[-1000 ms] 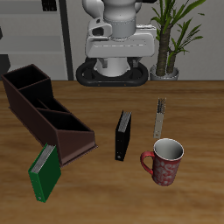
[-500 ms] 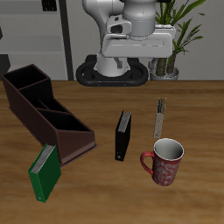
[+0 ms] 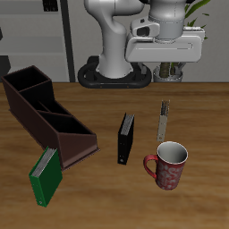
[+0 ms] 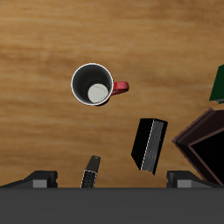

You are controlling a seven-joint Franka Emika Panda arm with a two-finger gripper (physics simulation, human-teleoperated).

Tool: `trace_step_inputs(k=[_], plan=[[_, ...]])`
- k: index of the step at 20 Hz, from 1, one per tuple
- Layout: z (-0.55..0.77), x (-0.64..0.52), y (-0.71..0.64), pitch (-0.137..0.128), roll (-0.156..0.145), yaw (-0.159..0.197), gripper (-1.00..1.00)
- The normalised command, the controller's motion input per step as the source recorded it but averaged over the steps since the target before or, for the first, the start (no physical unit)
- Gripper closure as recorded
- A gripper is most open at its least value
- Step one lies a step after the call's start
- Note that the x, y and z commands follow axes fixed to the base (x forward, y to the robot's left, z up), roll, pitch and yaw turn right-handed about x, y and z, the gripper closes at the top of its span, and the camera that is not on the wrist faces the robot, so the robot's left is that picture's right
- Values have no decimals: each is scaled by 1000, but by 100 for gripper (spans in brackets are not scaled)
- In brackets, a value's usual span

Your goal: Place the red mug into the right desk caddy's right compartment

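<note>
The red mug [image 3: 167,166] stands upright near the table's front edge, its handle toward the black box; from above, the wrist view shows its white inside [image 4: 93,85]. The right desk caddy [image 3: 46,114], long and dark brown, lies diagonally across the table from the mug. Its right compartment [image 3: 26,84] is toward the lower front end. My gripper [image 3: 165,59] hangs high above the table's back part, well above the mug and behind it. Its fingertips [image 4: 39,178] stand wide apart, open and holding nothing.
A black box [image 3: 126,139] stands upright between caddy and mug. A green book [image 3: 46,175] stands clear of the caddy's low front end. A thin grey strip [image 3: 164,120] lies behind the mug. A potted plant [image 3: 175,70] stands at the back.
My arm has swung sideways from above the robot's base toward the mug's side of the table. Nothing on the table has moved.
</note>
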Motion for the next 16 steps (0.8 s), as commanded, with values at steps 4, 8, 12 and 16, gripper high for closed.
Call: trace_step_inputs(k=[4,8,12,16], plan=[[61,388,376,-39,0,2,-100],[56,348,153,-46,11,-12,-100],[-129,385,8,18,-57,-65,-100],[-218,151,83,30,15,5,-100]])
